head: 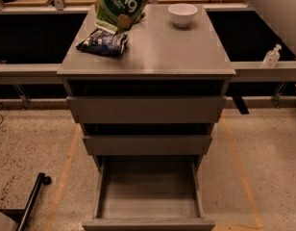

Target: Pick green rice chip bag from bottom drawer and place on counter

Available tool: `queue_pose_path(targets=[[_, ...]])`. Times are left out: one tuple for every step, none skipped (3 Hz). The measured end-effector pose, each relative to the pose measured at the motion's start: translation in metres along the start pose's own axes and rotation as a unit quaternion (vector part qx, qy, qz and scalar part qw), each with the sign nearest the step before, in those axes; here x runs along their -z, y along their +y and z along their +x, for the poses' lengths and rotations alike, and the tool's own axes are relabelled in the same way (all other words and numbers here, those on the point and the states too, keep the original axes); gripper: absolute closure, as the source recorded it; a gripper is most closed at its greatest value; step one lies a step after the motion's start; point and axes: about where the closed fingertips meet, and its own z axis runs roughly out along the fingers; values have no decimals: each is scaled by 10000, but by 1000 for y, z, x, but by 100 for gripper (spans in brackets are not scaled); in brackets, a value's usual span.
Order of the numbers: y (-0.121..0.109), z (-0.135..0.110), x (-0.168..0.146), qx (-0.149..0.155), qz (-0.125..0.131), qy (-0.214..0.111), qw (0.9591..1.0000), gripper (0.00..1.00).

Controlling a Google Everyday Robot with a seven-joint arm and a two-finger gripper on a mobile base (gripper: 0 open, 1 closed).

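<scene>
The green rice chip bag (pixel 124 4) is at the top edge of the camera view, over the back left of the counter (pixel 162 52); its top is cut off by the frame. I cannot tell whether its lower edge touches the counter. My gripper is out of view above the top edge; only my white arm (pixel 277 6) shows at the top right. The bottom drawer (pixel 148 224) is pulled open and nothing lies in it.
A dark blue bag (pixel 104 41) lies on the counter's left, just in front of the green bag. A white bowl (pixel 182 14) stands at the back right. The two upper drawers are slightly open. A clear bottle (pixel 271 57) stands on the right ledge. A black pole (pixel 32 201) lies on the floor at the left.
</scene>
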Motion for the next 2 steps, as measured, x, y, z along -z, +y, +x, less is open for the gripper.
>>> queue_pose_path(targets=[[-5, 5, -4, -15, 29, 101, 9999, 100], [-24, 19, 5, -206, 333, 159, 9991, 100]])
